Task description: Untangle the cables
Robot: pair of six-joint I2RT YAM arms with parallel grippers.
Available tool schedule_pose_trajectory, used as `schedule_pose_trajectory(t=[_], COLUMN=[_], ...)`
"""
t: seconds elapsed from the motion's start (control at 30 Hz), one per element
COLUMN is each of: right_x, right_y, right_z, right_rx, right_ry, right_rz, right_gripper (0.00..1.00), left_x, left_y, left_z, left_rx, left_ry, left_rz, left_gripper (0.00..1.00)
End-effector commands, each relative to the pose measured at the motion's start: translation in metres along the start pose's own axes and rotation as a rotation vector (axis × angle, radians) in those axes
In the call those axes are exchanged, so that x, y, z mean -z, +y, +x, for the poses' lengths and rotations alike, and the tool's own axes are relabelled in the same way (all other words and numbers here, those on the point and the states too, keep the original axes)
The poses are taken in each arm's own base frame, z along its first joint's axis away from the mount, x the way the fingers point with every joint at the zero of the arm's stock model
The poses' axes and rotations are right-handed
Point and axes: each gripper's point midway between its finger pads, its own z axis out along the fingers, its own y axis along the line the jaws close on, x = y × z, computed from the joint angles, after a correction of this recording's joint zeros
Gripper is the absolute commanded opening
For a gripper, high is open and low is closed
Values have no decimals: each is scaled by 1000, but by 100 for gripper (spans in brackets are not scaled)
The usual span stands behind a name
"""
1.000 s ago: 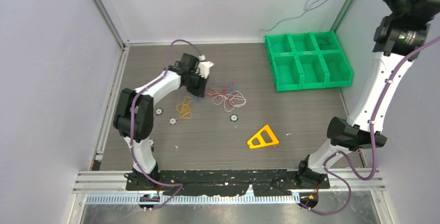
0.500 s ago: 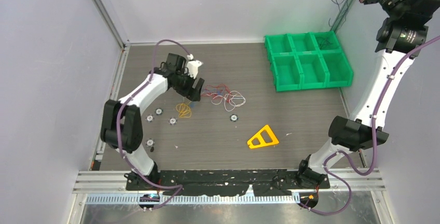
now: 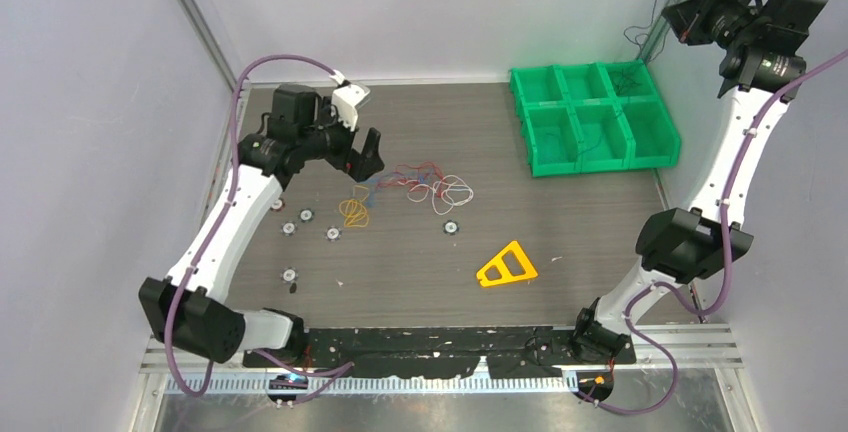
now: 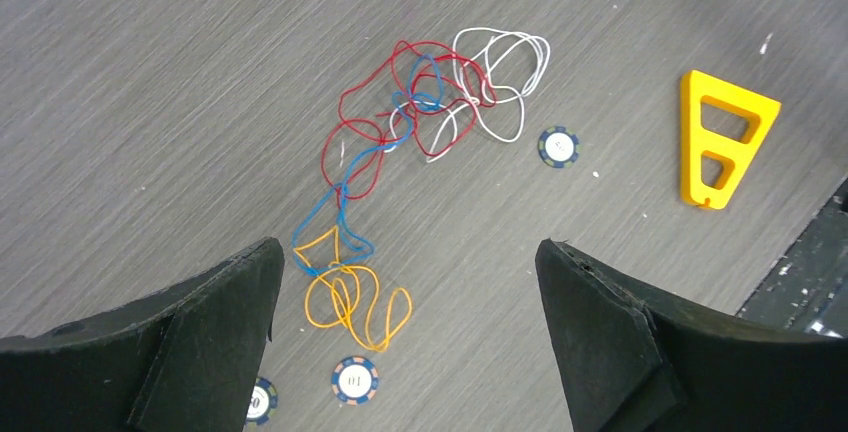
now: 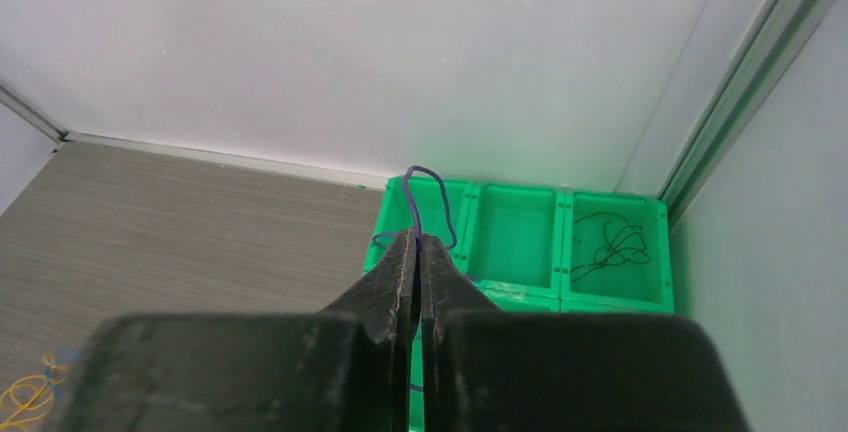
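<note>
Left gripper is standing wide open; I'm seeing the cables at its 12 o'clock, tangle running 7-to-1. Right gripper is pinching a purple wire, nearly shut.

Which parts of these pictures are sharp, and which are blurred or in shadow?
Left wrist view: cables sharp, left fingers dark and featureless. Right wrist view: right fingers soft, green bins clear. Top view: even light, no glare on the table.
</note>
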Motion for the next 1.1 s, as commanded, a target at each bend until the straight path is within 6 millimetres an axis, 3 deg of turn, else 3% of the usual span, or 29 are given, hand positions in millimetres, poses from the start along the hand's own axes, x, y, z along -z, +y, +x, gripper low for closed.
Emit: schedule_pose_trajectory(t=[0.0, 0.1, 0.3, 0.43, 0.67, 1.07], right_x=[13, 12, 6, 8, 18, 36], right_y=[-5, -20, -75, -98, -92, -105], right_z=[-37, -45, -46, -55, -87, -114], right_rx=[123, 142, 164, 164, 173, 239], right_ry=[-80, -103, -129, -166, -276, -367], right_rz=[26, 61, 184, 221, 210, 329], right_gripper=[5, 5, 5, 5, 5, 5], left_x=[19, 25, 25, 22, 17, 19], left_y=[-17, -18, -16, -14, -12, -11], left_z=[-3, -4, 1, 7, 14, 15], left_rx=[23, 18, 29, 28, 36, 34], left_ry=[-42, -55, -38, -25, -8, -5], left_rz=[27, 17, 0, -8, -8, -21], left_gripper=[100, 100, 100, 100, 99, 99])
